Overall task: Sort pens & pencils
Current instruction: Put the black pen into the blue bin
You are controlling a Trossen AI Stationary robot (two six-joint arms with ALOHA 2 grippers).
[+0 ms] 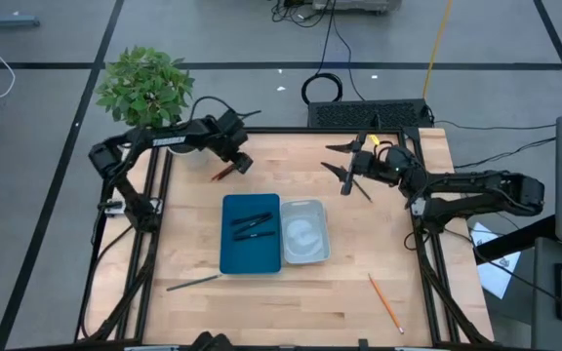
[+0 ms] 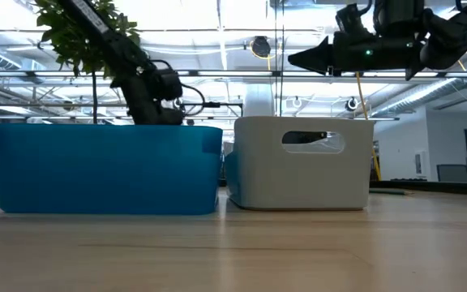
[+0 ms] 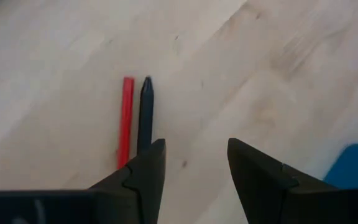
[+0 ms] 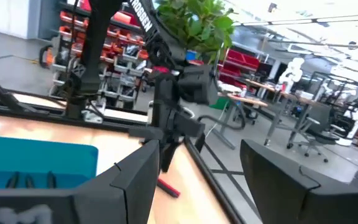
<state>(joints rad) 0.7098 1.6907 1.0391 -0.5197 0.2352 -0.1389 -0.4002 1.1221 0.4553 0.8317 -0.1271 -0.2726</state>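
On the wooden surface we see a blue tray holding black pens, a white bin beside it. Our left gripper, jaws apart, hovers just beside a red pencil and a dark one; the right gripper hangs raised, jaws apart.

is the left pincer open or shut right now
Open: the left pincer shows a clear gap between its fingers, empty, beside the red pencil and black pen.
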